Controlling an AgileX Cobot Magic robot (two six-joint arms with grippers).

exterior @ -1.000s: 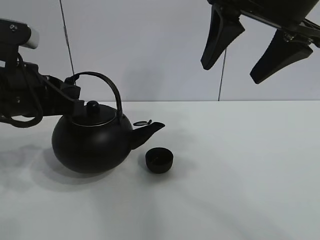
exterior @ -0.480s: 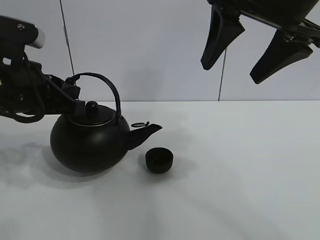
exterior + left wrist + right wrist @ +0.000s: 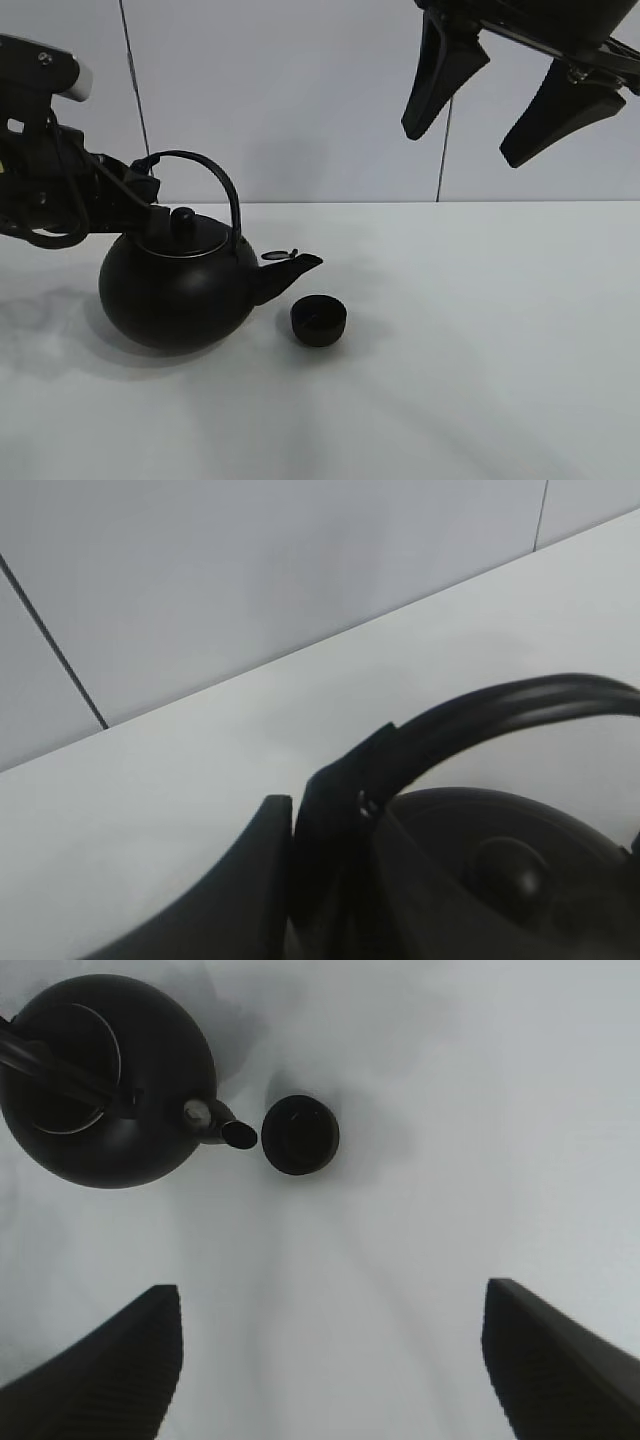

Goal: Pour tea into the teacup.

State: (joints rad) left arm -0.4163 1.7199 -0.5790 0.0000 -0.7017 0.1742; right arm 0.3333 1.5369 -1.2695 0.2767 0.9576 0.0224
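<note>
One claw, the left claw, pinches the kettle handle, the right claw hangs spread; carry the spout over the teacup just beside it on the counter, then tip slowly.

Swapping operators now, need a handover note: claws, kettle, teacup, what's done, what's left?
Claws: left claw shut on the kettle handle, near its rear end. The right claw is open, holds nothing and hangs high above the table.
Things: the kettle is upright, left of the teacup. Its spout points at the cup, tip just short of the rim.
Done: handle gripped. No stream at the spout; cup contents too dark to tell.
Left: bring the spout over the cup, tilt, pour.
</note>
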